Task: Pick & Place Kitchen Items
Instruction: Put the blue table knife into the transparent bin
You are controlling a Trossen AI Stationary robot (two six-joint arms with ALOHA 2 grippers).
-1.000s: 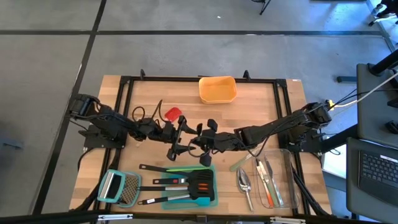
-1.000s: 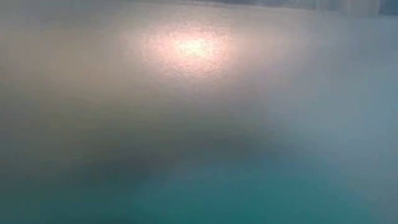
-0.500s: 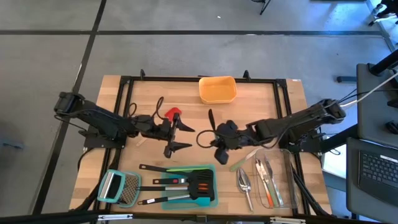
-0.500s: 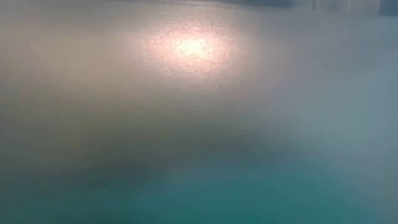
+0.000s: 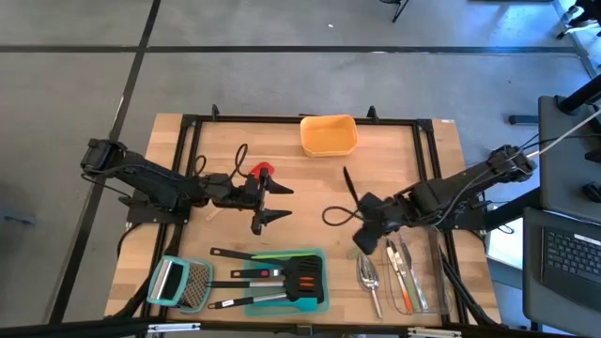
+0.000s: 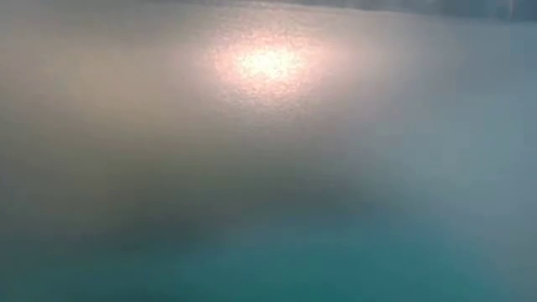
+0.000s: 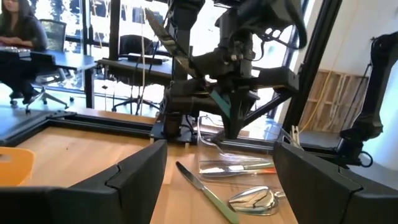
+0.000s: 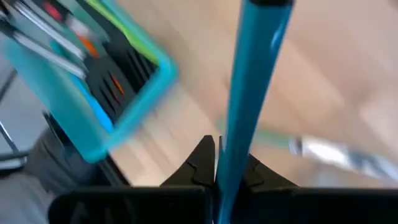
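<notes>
Wooden tabletop (image 5: 282, 239): turners lie in the teal tray (image 5: 321, 302), cutlery in the clear bin (image 5: 434, 300). Right gripper (image 5: 368, 223), clenched on a slim teal-handled knife, hovers beside that bin, undelivered; left gripper (image 5: 272, 203) gapes empty mid-table.

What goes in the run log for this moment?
right hand: shut on teal-handled knife, above table near clear tray | left hand: open, empty, mid-table | teal bin: holds turners

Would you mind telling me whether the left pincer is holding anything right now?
No, the left pincer stands open and empty above the bare table, with nothing between its fingers.
</notes>
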